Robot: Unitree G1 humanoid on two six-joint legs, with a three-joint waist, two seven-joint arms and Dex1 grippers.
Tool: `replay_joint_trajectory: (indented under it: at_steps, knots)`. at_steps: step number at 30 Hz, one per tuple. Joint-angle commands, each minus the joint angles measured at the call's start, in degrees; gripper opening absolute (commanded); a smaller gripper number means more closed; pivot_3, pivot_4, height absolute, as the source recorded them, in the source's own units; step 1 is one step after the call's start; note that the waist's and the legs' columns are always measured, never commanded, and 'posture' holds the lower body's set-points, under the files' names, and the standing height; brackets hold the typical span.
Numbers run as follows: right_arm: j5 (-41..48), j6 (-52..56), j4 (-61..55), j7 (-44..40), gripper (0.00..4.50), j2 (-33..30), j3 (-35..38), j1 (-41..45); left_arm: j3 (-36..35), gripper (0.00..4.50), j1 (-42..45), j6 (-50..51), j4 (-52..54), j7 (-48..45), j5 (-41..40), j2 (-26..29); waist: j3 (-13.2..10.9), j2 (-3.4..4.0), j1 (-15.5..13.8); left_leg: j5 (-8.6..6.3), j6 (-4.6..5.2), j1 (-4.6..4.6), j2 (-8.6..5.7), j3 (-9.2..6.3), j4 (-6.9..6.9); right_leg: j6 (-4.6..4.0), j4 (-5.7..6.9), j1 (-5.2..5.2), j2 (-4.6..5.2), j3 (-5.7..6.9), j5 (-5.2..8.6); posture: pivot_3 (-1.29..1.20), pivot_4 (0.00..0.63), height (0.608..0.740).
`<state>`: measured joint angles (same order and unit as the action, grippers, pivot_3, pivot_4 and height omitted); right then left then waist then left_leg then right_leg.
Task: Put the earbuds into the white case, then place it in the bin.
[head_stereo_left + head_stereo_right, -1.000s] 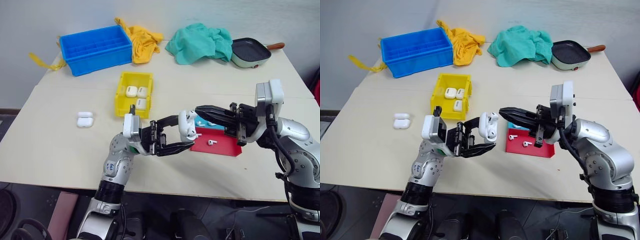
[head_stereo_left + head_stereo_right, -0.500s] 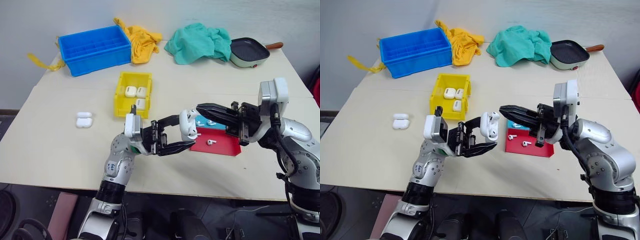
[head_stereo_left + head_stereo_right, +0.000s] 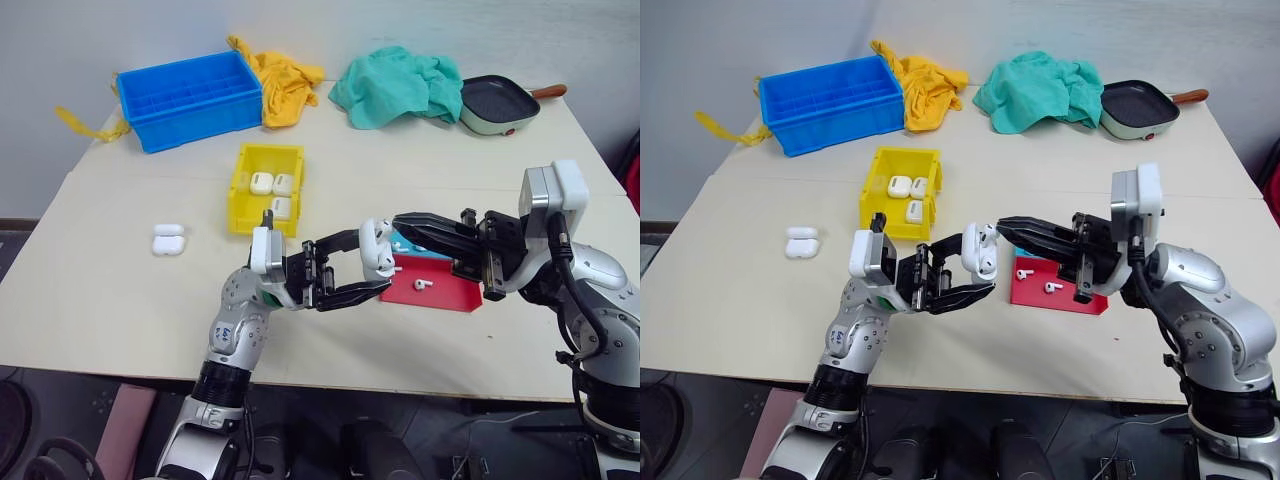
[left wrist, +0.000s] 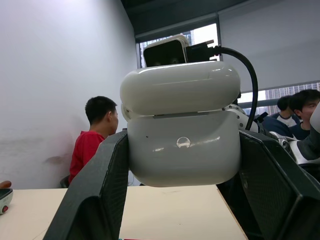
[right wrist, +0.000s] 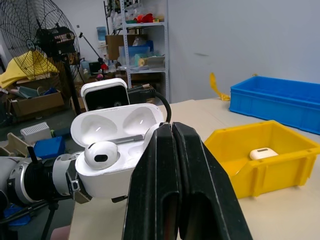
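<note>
The white case [image 3: 376, 247] hangs above the middle of the table with its lid open, and my left gripper [image 3: 368, 266] holds its lower half. Two earbuds sit in the open case. My right gripper [image 3: 401, 220] is shut, and its tips reach the case's open top from the right; nothing shows between its fingers. Two more earbuds [image 3: 1047, 287] lie on the red tray [image 3: 448, 294] under the right arm. The yellow bin [image 3: 243, 187] stands behind the left arm and holds three closed cases.
Another closed case [image 3: 168, 240] lies on the table to the left. A blue crate [image 3: 190, 98], a yellow cloth [image 3: 285, 80], a green cloth [image 3: 398, 85] and a pan [image 3: 500, 103] line the far edge. A teal tray [image 3: 408, 243] peeks out behind the red tray.
</note>
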<state>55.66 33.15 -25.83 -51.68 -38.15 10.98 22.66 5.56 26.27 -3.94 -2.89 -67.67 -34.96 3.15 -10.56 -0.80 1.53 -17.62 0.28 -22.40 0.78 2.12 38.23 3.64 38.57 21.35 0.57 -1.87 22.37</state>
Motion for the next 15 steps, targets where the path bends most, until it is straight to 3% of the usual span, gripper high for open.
replay_joint_trajectory:
  at_steps: [1,9,15]
  knots:
    - [1.32,0.55,-2.53,-0.17,0.03,-0.61,0.35,0.12,0.19,2.78,0.23,-0.8,1.03,0.1,-0.04,-0.58,0.0,0.0,0.0,0.0,0.0,0.0,0.0,0.0,0.0,0.0,0.0,0.0,0.0,0.0,0.0,0.0,0.15,0.74]
    - [2.52,2.58,-4.0,-0.55,0.03,-0.87,0.19,-0.41,0.34,2.78,0.19,-0.98,0.91,0.15,0.13,-0.83,0.0,0.0,-0.01,0.0,0.0,0.0,0.0,0.0,0.0,0.0,0.0,0.0,0.0,0.0,0.0,0.0,0.15,0.74]
    - [7.34,4.57,-3.02,1.87,0.03,-2.09,4.39,0.77,0.2,2.78,0.22,-1.15,0.68,-0.05,0.2,-0.67,0.0,0.0,-0.02,0.0,0.0,0.0,0.0,0.0,0.0,0.0,0.0,0.0,0.0,0.0,0.0,0.0,0.15,0.74]
